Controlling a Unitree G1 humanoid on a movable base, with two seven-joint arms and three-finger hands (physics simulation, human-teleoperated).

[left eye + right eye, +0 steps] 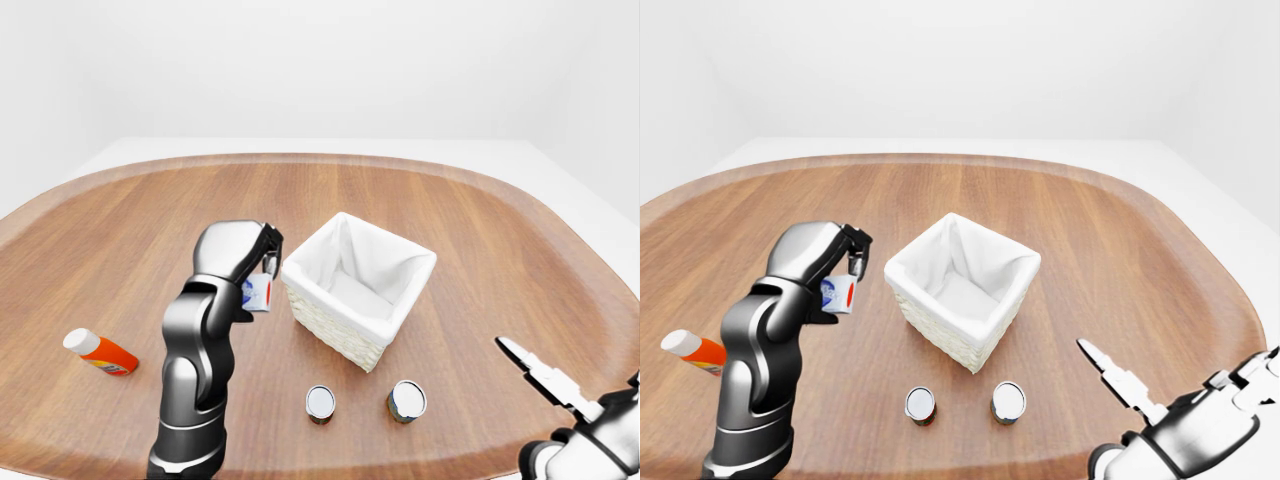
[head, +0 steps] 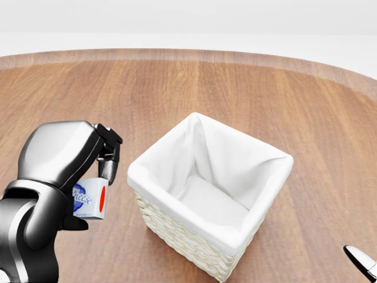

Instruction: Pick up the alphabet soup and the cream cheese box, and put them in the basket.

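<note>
Gripping the cream cheese box point(image 2: 90, 200) in clenched fingers, the left hand point(image 2: 105, 154) holds it in the air just left of the basket point(image 2: 177, 203), clear of the wooden table point(image 1: 500, 250). The white-lined wicker basket stands near the table's middle with nothing seen inside. Two cans stand upright near the table's bottom edge in the left-eye view, one point(image 1: 320, 403) beside the other point(image 1: 407, 400); which is the alphabet soup cannot be told. The right hand point(image 1: 1120, 385) hovers with fingers spread over the bottom-right edge, grasping nothing. An orange bottle point(image 1: 100, 352) lies by the left edge.
</note>
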